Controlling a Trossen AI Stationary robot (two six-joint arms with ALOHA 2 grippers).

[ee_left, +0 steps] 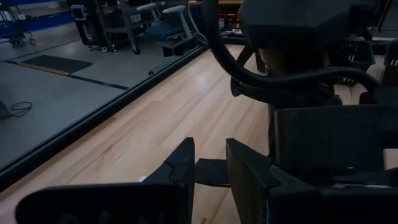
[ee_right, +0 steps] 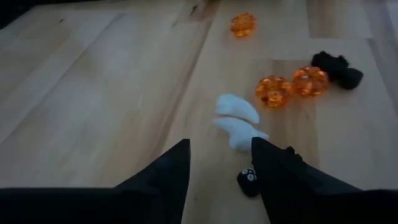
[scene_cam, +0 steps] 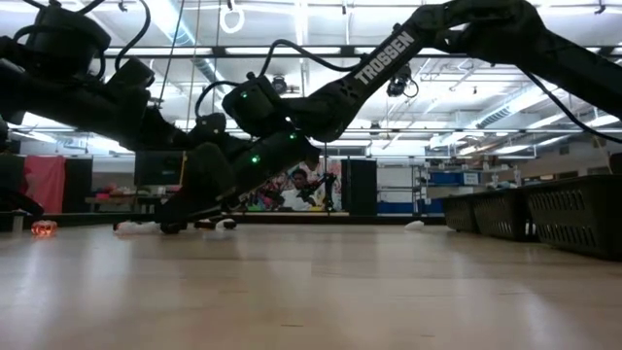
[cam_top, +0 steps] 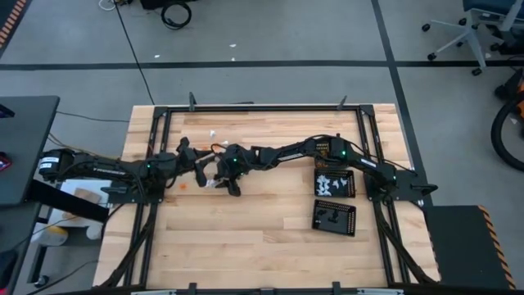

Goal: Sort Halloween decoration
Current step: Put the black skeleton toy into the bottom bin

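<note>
Two dark fingers (ee_right: 168, 177) of the right gripper (ee_right: 217, 171) stand apart with bare wood between them, holding nothing, low over the table (cam_top: 270, 246) left of its middle; in the high view we see this gripper (cam_top: 230, 185) at the end of the right arm (cam_top: 303, 149), which stretches across from the right side. Just ahead of its fingertips lies a white piece (ee_right: 239, 121) of the Halloween decoration, made of two curved lobes, and a small black piece with white eyes (ee_right: 247, 180) sits right beside one finger. Farther out we find two orange faceted pieces (ee_right: 292, 86) side by side, a black piece (ee_right: 339, 68) touching or just beside the farther of them, and one more orange piece (ee_right: 242, 23) well apart. The left gripper (ee_left: 208, 171) shows a narrow gap between its fingers with nothing held in it, as far as we can tell, and it faces the bulk of the right arm close ahead; from above it (cam_top: 199, 166) sits just left of the right gripper. At table height the right arm bends low to the wood, with another orange piece (scene_cam: 42, 229) at the far left. Over on the right, three black perforated trays (cam_top: 334, 201) lie in a row; the middle one holds white pieces (cam_top: 327, 183), the nearest a few dark ones (cam_top: 329, 218).
</note>
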